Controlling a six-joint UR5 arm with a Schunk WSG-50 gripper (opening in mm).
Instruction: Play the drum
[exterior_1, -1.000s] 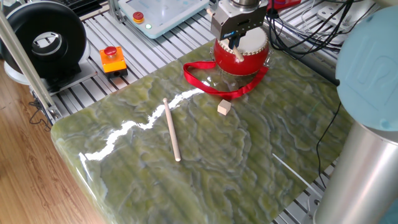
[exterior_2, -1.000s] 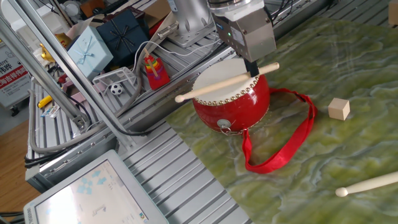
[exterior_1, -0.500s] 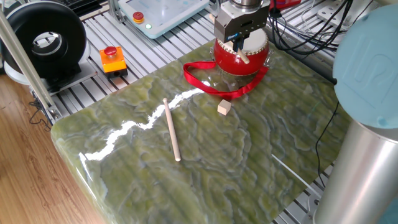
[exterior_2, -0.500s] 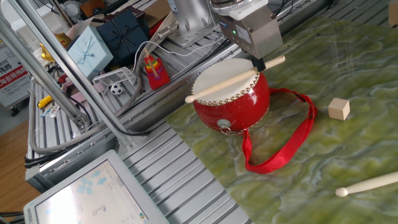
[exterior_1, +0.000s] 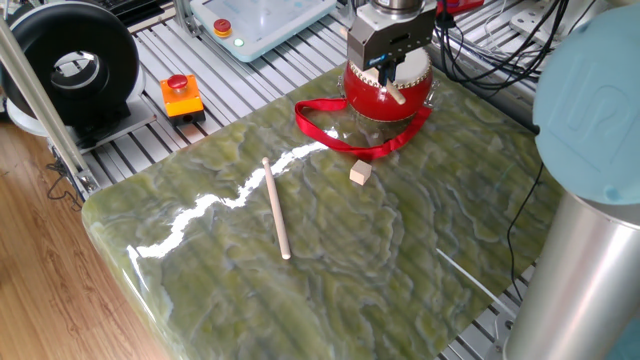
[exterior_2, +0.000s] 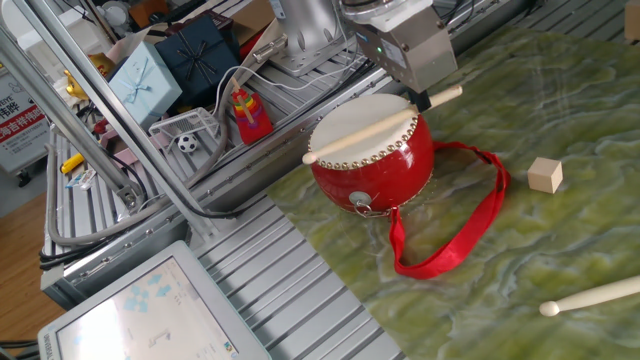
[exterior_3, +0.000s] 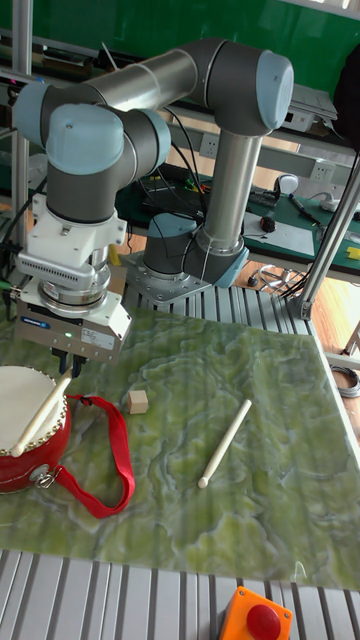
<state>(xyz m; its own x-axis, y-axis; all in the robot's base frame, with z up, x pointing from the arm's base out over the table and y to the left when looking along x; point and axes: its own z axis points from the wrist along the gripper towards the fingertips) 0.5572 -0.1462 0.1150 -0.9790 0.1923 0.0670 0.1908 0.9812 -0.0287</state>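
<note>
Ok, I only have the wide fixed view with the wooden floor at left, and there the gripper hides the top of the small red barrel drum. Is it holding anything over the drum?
Observer: Yes. In the other fixed view the gripper is shut on a pale wooden drumstick that slants across the cream skin of the small red barrel drum.
Operator: Where does its round tip end up?
Observer: The round tip sits just past the studded rim, on the side away from the gripper.
Operator: Is it touching the skin?
Observer: In the tall fixed view it lies low over the skin, but I cannot tell if it touches.
</note>
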